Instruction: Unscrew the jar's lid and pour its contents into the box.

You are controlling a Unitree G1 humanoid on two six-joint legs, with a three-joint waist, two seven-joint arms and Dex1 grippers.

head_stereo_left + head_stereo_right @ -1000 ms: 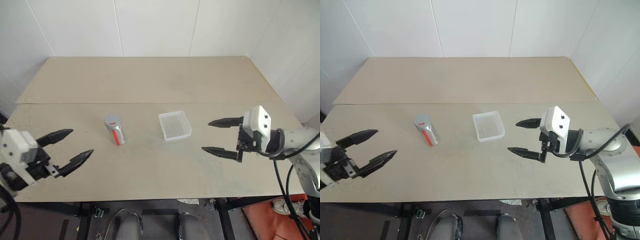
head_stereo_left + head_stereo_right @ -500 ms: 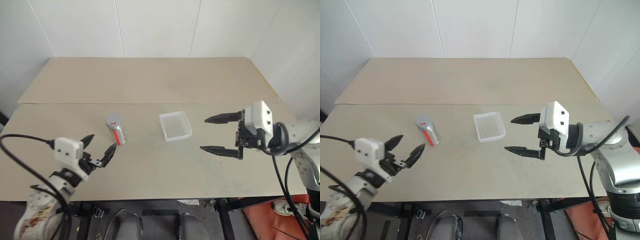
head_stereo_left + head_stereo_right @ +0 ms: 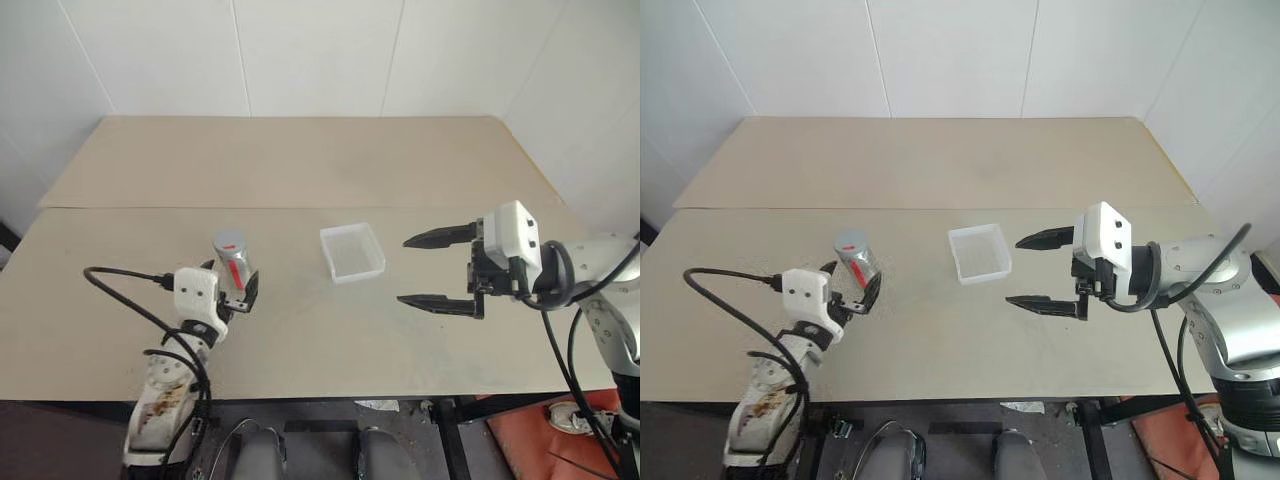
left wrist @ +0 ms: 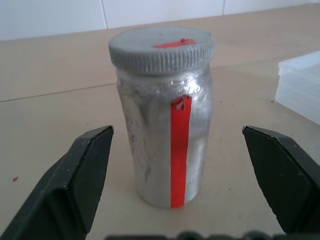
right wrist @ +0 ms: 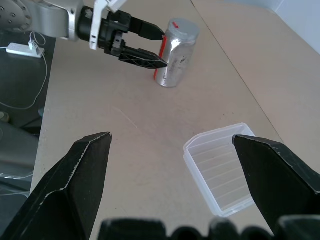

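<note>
Left of the desk's centre stands the jar (image 4: 165,125), lid (image 4: 161,47) on, between the left gripper's (image 3: 232,290) spread fingers. Beside the centred box (image 3: 352,251), the right gripper (image 3: 425,270) hovers agape.

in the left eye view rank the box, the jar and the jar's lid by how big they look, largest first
1. The box, widest outline on the table.
2. The jar, upright, its base partly behind the left gripper.
3. The lid, just the jar's cap.

All sit at similar depth, so nearness hardly skews this.

Overhead head pair; wrist views sharing jar (image 4: 165,120)
</note>
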